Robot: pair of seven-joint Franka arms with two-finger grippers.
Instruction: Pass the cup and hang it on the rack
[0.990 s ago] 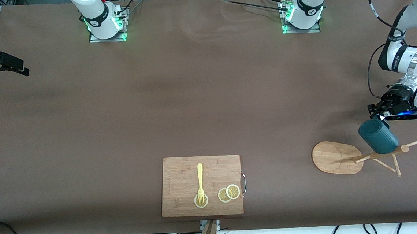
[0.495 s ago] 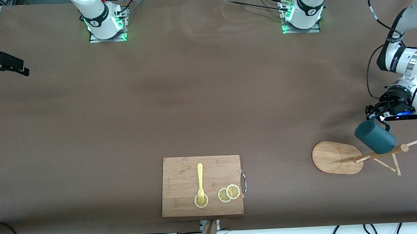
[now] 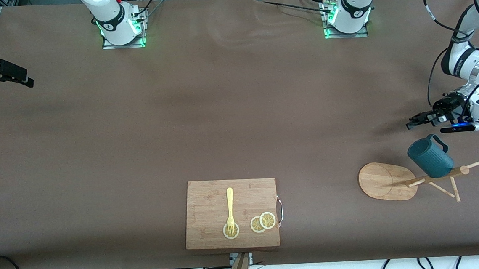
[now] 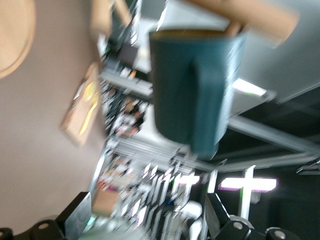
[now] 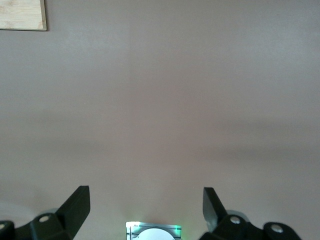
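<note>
Both hands spread. Left hand [image 3: 409,125] just released cup [image 3: 430,157], backed off; cup now hangs on rack [image 3: 430,177]. Right hand [image 3: 29,81] waits. Task looks done.

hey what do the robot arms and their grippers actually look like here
Both arms are glossy white with black joint bands. The left arm has a silver wrist ring, loose black cables, and a black left gripper with a blue-lit camera beside it. The right gripper is black too, with dark wedge-shaped jaws.
</note>
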